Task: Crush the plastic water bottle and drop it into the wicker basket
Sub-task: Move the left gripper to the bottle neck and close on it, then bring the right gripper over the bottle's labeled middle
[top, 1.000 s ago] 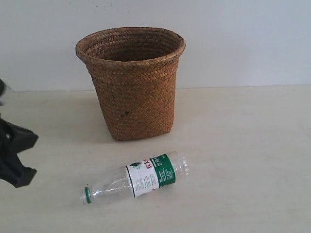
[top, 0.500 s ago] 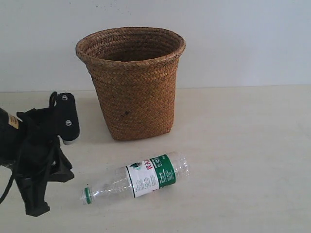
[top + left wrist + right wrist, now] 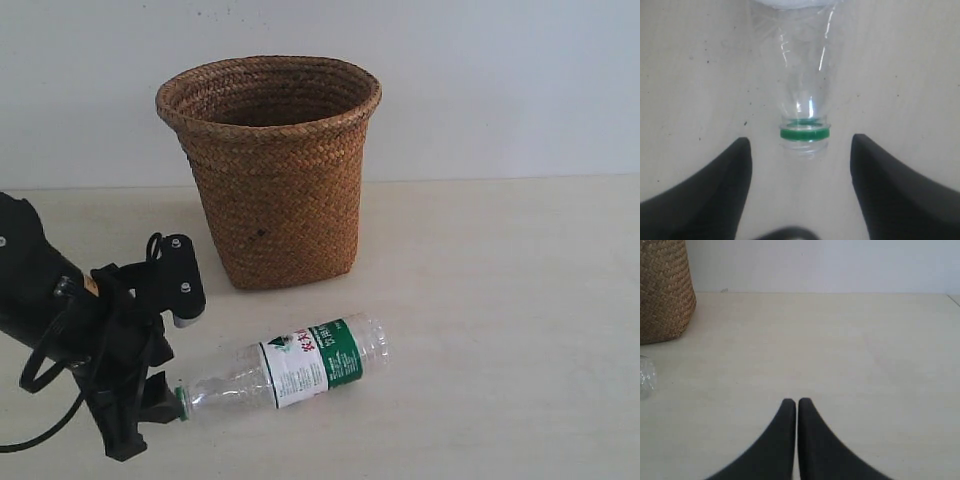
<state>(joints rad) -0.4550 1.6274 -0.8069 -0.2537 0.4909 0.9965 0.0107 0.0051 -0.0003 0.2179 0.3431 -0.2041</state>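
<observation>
Plastic water bottle: it lies on its side on the bench, in front of the wicker basket and apart from it. The neck points to the left of the exterior view, and the base points to the right and a little toward the basket. The body looks round and not crushed.
Label: green and white with red characters, wrapped around the middle of the bottle.
Green neck ring: it sits just behind the clear threaded mouth, and the left wrist view shows it sharply.
Wicker basket: brown and woven, it stands upright at the back of the bench near the pale wall. The rim is round and wider than the base. There is a small dark spot on the side.
Left end effector: the two black fingers are spread wide apart, one on each side of the bottle mouth. The left wrist view shows bare bench between each finger and the neck, so nothing is gripped.
Right end effector: the fingers are pressed together with only a thin line between them, and they hold nothing. It is raised over bare bench, well apart from the bottle. The basket shows at the edge of the right wrist view.
</observation>
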